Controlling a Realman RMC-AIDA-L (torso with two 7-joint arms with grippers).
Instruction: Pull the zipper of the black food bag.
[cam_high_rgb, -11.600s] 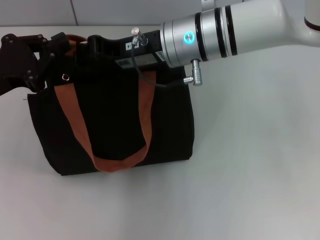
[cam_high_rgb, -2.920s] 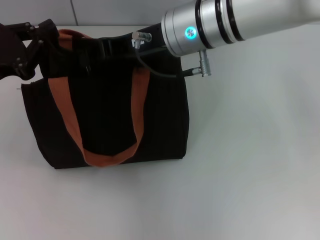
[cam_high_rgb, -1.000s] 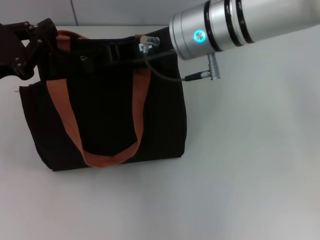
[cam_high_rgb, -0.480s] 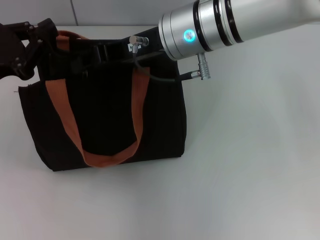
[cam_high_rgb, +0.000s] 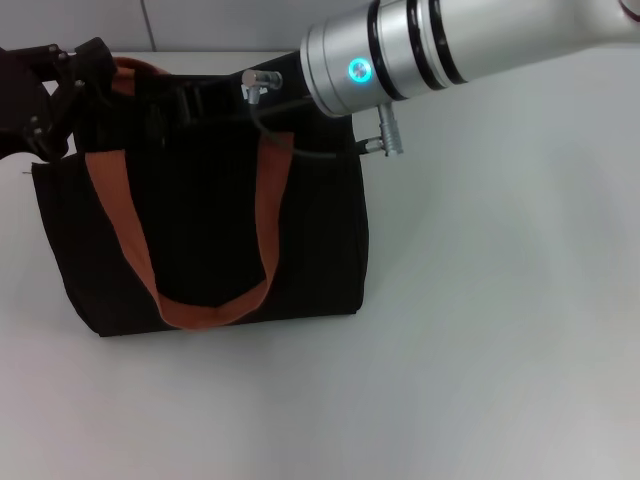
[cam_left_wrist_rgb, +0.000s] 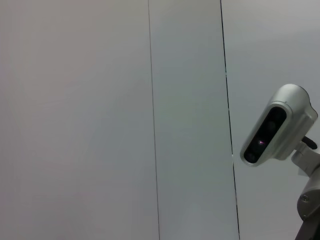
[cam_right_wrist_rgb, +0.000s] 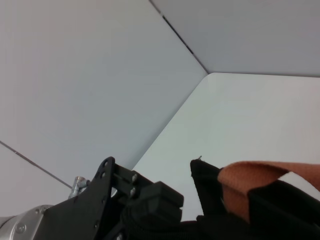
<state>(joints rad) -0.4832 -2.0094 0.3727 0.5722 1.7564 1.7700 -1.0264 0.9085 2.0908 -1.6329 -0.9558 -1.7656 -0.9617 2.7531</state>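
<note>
The black food bag (cam_high_rgb: 210, 230) lies on the white table with its rust-orange handles (cam_high_rgb: 125, 215) looped across its face. My right gripper (cam_high_rgb: 195, 100) reaches in from the right and sits over the bag's top edge, black against black fabric. My left gripper (cam_high_rgb: 60, 95) is at the bag's top left corner, beside the rear handle. The zipper pull is not visible in any view. The right wrist view shows the left gripper (cam_right_wrist_rgb: 135, 200), one orange handle (cam_right_wrist_rgb: 250, 177) and the bag's corner (cam_right_wrist_rgb: 207, 177).
My right arm's silver wrist (cam_high_rgb: 400, 55) with its connector plugs (cam_high_rgb: 385, 130) hangs over the bag's top right. The white table (cam_high_rgb: 500, 330) stretches to the right and front of the bag. The left wrist view shows only wall panels and a silver camera head (cam_left_wrist_rgb: 277, 132).
My right arm has moved left along the bag's top edge. The bag has shifted slightly left. The left gripper has stayed in place.
</note>
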